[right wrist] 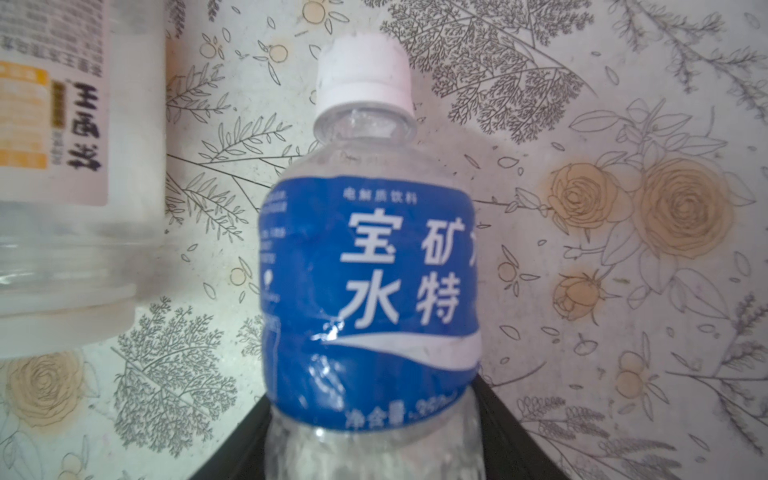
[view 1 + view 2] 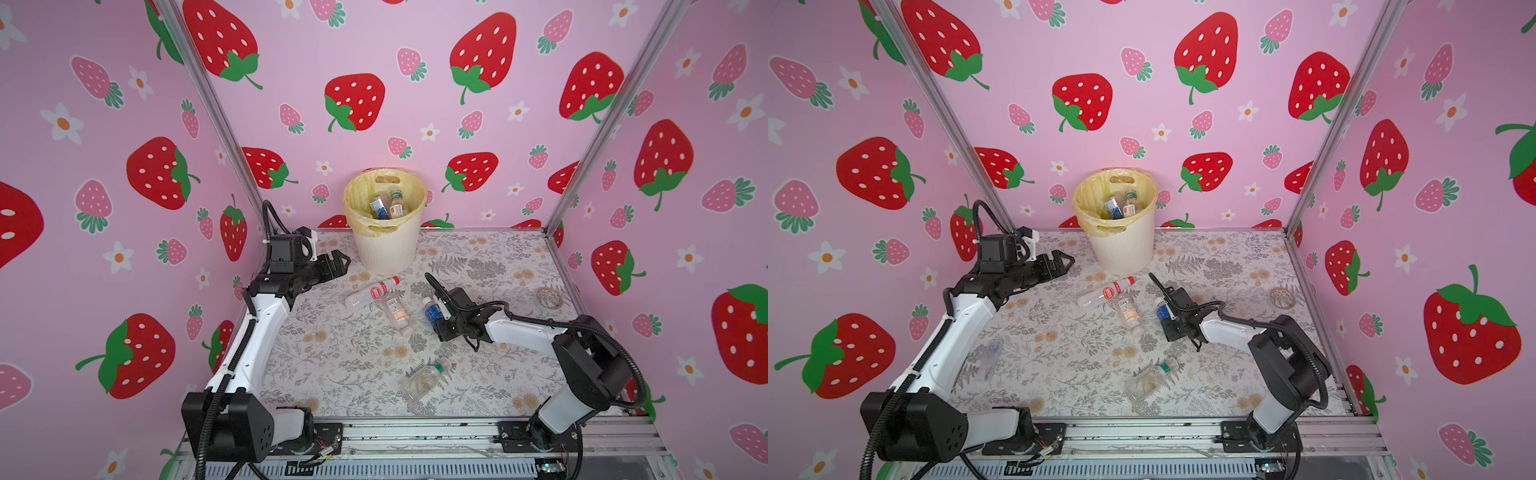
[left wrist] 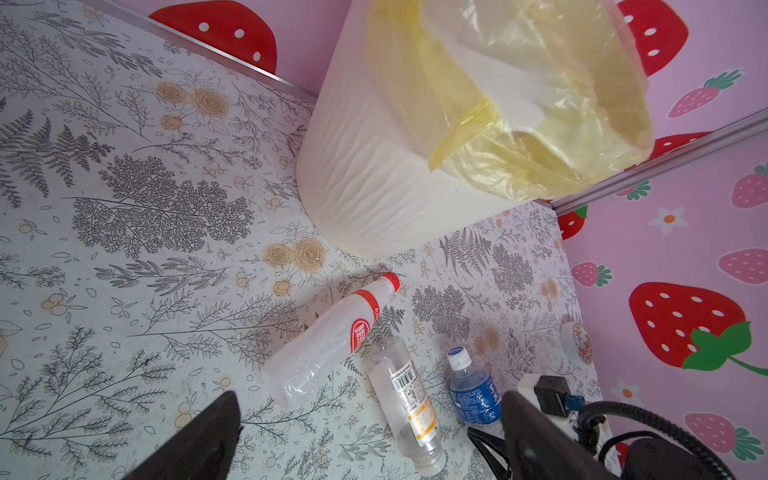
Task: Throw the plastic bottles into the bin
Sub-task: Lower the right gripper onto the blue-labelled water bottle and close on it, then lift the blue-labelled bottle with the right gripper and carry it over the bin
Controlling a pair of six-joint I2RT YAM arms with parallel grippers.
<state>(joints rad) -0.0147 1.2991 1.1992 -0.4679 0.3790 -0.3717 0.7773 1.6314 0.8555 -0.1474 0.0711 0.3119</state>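
Right gripper [image 1: 374,451] part open around the lower body of the small clear plastic bottle with blue label and white cap [image 2: 432,311], which lies mid floral surface [image 2: 478,374], near the clear orange-label bottle [image 2: 397,312]. Left gripper [image 2: 338,264] wide open, empty, just beside the cream-white ribbed round plastic bin [image 2: 386,253] at the back.

Bottle looks empty, so light, thin-walled, slick; the label is already creased. My read: hold across the labelled middle, not the tapered neck, and squeeze moderately or it will buckle and pop out.

blue-labelled bottle [image 2: 432,311] lies at the right arm [image 2: 519,329]'s tip; bin [image 2: 386,253] holds two others [image 2: 397,203].
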